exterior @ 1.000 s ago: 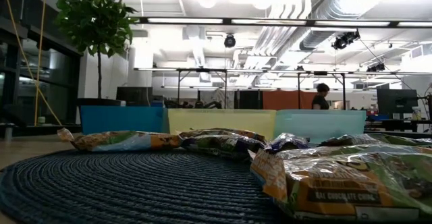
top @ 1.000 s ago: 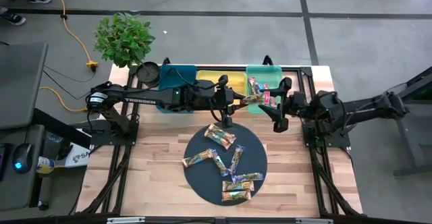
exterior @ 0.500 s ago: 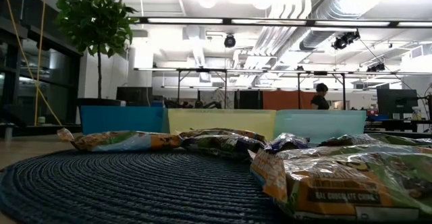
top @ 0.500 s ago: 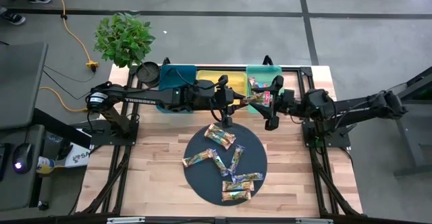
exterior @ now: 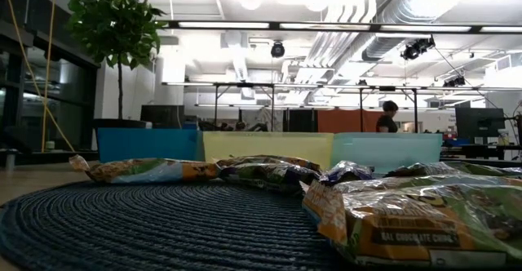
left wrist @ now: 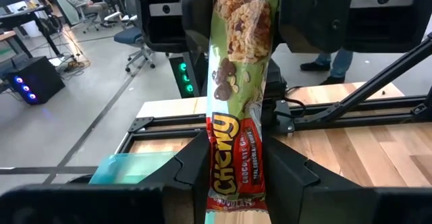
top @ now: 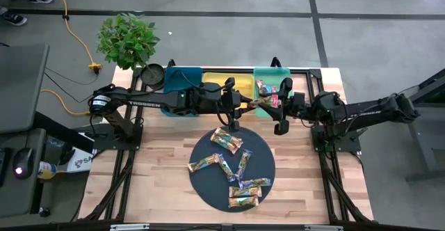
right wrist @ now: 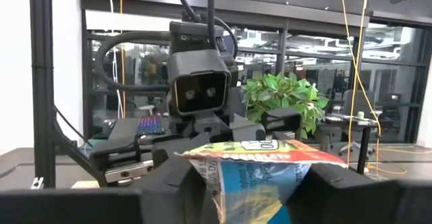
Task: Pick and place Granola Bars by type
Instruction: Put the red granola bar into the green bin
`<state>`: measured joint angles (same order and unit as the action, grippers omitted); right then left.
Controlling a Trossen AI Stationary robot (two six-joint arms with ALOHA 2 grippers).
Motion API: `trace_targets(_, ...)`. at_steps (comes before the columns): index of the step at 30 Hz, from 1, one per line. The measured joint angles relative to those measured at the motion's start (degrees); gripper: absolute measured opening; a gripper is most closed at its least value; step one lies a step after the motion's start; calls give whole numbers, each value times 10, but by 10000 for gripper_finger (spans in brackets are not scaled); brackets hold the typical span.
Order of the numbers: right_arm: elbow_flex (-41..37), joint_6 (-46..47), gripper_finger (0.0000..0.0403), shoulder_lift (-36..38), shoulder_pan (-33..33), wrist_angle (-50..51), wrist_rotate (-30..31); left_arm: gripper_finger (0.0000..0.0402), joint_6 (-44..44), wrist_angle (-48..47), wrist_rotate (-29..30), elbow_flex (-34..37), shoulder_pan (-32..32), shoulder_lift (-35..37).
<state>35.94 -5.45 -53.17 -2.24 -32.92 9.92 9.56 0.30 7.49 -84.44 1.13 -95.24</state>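
A granola bar (left wrist: 233, 102) in a green wrapper with a red label hangs in the air just in front of the bins, stretched between my two grippers (top: 261, 102). My left gripper (top: 245, 106) is shut on its left end. My right gripper (top: 274, 104) is closing on its right end, the crumpled wrapper (right wrist: 256, 160) showing between its fingers. Several more bars (top: 227, 142) lie flat on a round dark mat (top: 201, 182) nearer the front. My left gripper pinches the bar's red-label end (left wrist: 233, 190) between its two fingers (left wrist: 192, 170). It comes level from the table's left, with the fingers along the bar. The bar sticks out ahead of them, lifted clear. My right gripper has the bar's opposite end (right wrist: 260, 173) between its two fingers (right wrist: 185, 180), coming about level from the table's right. The wrapper end is folded in between them.
A teal bin (top: 182, 81), a yellow bin (top: 229, 78) and a green bin (top: 271, 74) stand in a row at the far edge; the green one holds bars. A potted plant (top: 127, 40) stands at the far left. Bare wood lies beside the mat.
My right gripper has gone toward the table's left, up to the free end of the bar that my left gripper holds, and has then started closing there. The bar and my left gripper have stayed in place.
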Motion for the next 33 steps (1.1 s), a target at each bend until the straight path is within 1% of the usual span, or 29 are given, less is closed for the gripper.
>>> trace_targets(6, 0, 0, 120, 0, 0, 1, 0, 102, 0, 0, 0, 0, 0, 0)
trace_targets(14, 0, 0, 106, 0, 0, 1, 0, 102, 0, 0, 0, 0, 0, 0)
trace_targets(20, 0, 0, 104, 0, 0, 1, 0, 102, 1, -1, 10, 0, 0, 0)
trace_targets(33, 0, 0, 103, 2, 0, 1, -1, 102, 1, -3, 7, 0, 0, 0)
